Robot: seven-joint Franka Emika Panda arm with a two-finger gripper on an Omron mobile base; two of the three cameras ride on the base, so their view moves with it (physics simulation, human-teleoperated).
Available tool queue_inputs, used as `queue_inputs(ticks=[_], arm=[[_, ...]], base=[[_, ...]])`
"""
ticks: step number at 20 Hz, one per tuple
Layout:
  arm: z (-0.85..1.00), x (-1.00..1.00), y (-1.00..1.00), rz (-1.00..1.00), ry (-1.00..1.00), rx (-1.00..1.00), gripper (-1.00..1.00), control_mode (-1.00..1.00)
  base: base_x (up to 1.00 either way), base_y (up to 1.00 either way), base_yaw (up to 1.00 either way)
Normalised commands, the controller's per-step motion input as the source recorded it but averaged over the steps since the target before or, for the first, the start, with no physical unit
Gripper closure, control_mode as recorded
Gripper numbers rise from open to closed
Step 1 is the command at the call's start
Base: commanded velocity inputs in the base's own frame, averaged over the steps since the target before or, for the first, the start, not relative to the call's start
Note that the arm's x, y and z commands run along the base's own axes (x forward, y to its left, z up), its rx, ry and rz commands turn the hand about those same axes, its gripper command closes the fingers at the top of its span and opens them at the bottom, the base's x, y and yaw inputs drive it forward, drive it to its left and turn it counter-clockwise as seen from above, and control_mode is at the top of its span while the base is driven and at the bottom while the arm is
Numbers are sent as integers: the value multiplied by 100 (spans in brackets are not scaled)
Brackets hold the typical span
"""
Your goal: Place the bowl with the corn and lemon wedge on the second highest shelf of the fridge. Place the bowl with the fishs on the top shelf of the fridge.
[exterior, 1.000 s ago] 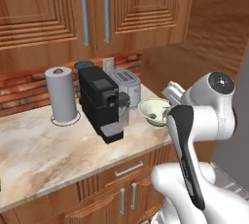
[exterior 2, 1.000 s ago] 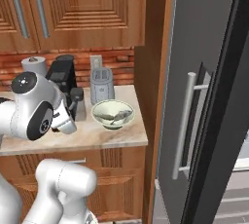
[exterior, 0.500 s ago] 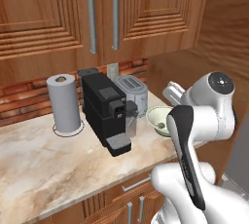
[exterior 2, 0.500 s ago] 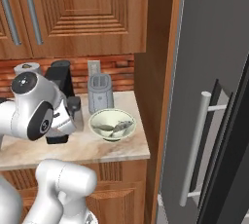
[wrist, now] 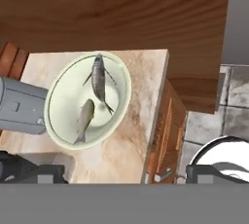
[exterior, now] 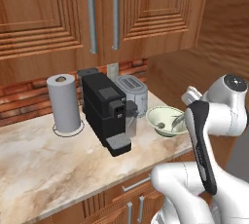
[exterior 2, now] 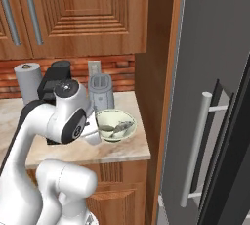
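Observation:
The bowl with the fishs (wrist: 87, 99) is pale greenish-cream and stands on the marble counter (exterior: 44, 164) at its right end, beside the wooden side panel. Two grey fishs (wrist: 98, 79) lie inside it. The same bowl (exterior: 165, 120) (exterior 2: 115, 126) sits just right of a grey toaster. My gripper (wrist: 126, 174) hangs above and in front of the bowl, open wide, with nothing between its fingertips (wrist: 48, 172). The fridge (exterior 2: 215, 72) stands at the right, with its dark grey door and long silver handle (exterior 2: 197, 146). Its shelves are hidden. The bowl with the corn and lemon wedge is out of view.
A grey toaster (exterior: 131, 91) and a black coffee machine (exterior: 104, 111) stand left of the bowl. A paper towel roll (exterior: 63, 103) is further left. Wooden cabinets (exterior: 97, 13) hang overhead. The counter's edge (wrist: 158, 116) runs close to the bowl, with floor tiles beyond.
The whole picture has shifted in both base views, so the base has driven; the fridge door now looms larger. The bowl stays on the counter and the gripper stays open.

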Motion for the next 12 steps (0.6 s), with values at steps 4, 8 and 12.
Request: queue_inputs(ticks=[4,8,12], arm=[[-27,62,-25,-4,15,2,-100,-100],[-33,39,-3,0,10,0,-100,-100],[-40,33,-6,0,6,0,-100,-100]], base=[[0,0,0],[0,0,0],[0,0,0]])
